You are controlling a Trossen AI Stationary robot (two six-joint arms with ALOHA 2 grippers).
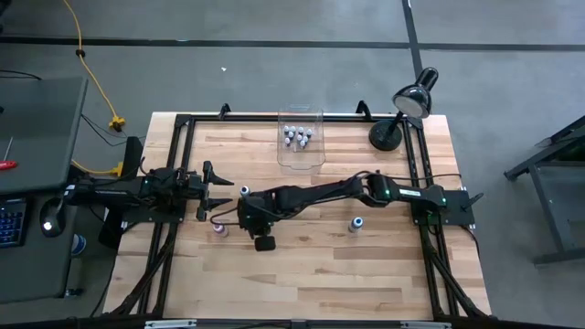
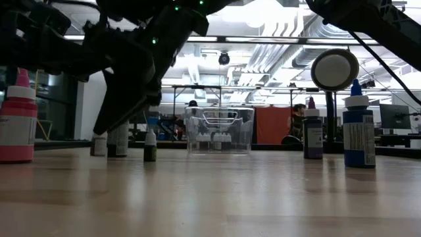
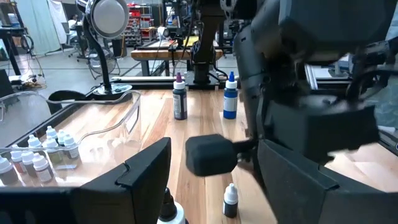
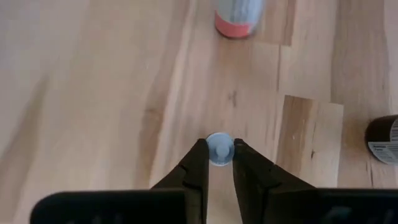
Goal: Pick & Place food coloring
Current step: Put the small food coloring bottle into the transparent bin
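Bottle of food coloring (image 4: pixel 219 149) upright on the table (image 1: pixel 366 274), white cap pinched between the fingers of the right gripper (image 4: pixel 219 163) | pink-based bottle (image 4: pixel 238 17) ahead of that gripper, dark one (image 4: pixel 384 139) off to its side | more bottles in clear bin (image 1: pixel 301 144) | left gripper (image 1: pixel 218 189) just beside, fingers spread, empty

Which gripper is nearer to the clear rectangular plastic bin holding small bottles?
The right one, though not by much. The right gripper is on the open table on the near side of the clear plastic bin; the left gripper waits farther to the bin's left.
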